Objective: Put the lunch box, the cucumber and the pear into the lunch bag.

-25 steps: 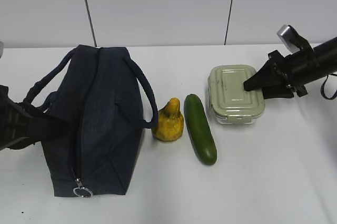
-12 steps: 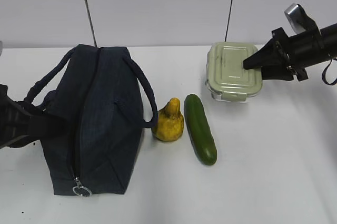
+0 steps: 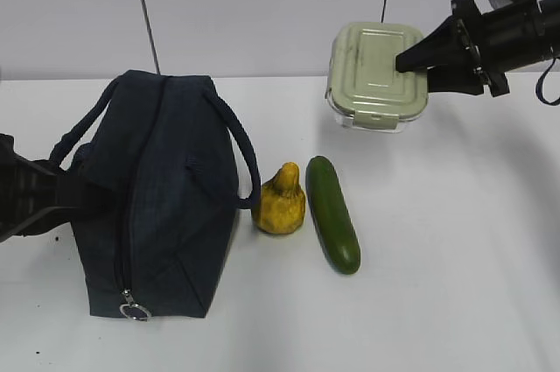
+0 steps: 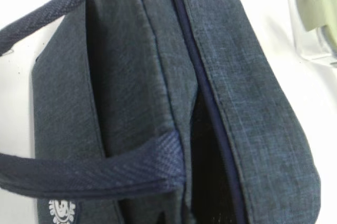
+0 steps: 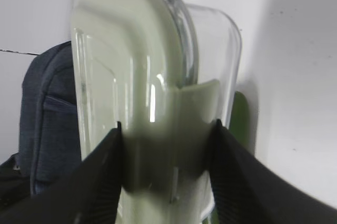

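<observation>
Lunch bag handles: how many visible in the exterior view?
2. One handle arcs over the lunch bag's right side, ending near the pear; the other handle loops along its left edge.

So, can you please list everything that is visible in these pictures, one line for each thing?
lunch bag: one, dark navy, left on the table, zipper open.
pear: one, yellow with brown blotches, beside the bag's right side.
cucumber: one, dark green, right of the pear.
lunch box: one, clear glass with sage-green lid, lifted above the table, upper right.
table: one, white.
right gripper: one, black, clamped on the lunch box.
left gripper: one, black, at the bag's left end.
</observation>
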You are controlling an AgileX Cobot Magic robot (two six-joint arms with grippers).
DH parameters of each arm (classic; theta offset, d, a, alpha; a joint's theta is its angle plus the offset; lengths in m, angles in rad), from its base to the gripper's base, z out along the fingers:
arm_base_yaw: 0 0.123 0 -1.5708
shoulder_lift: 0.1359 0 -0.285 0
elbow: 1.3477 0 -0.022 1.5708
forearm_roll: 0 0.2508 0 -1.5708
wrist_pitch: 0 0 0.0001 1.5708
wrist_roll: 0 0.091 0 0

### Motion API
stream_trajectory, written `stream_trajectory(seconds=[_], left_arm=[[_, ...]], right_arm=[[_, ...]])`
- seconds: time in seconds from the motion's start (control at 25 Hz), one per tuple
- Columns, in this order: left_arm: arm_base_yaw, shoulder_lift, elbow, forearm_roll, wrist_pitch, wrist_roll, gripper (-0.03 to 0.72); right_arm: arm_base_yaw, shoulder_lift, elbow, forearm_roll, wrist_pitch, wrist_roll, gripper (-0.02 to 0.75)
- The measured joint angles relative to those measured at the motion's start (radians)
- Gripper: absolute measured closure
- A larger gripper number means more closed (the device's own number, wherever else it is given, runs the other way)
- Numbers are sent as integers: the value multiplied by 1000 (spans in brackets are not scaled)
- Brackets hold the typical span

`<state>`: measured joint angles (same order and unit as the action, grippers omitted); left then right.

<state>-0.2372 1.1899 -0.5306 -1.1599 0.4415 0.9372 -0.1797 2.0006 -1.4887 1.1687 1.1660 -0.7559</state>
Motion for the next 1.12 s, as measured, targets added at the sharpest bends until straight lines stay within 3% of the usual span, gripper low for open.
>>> stream_trajectory(seconds=[0.28,1.12], left_arm=[[-2,56,-5,-33,0,0,704],[-2,66,-5,-70,-19,3,704]], right_arm=[[93,-50,2,52,0,32,372],[457,-94,2,388,4,-23,373]])
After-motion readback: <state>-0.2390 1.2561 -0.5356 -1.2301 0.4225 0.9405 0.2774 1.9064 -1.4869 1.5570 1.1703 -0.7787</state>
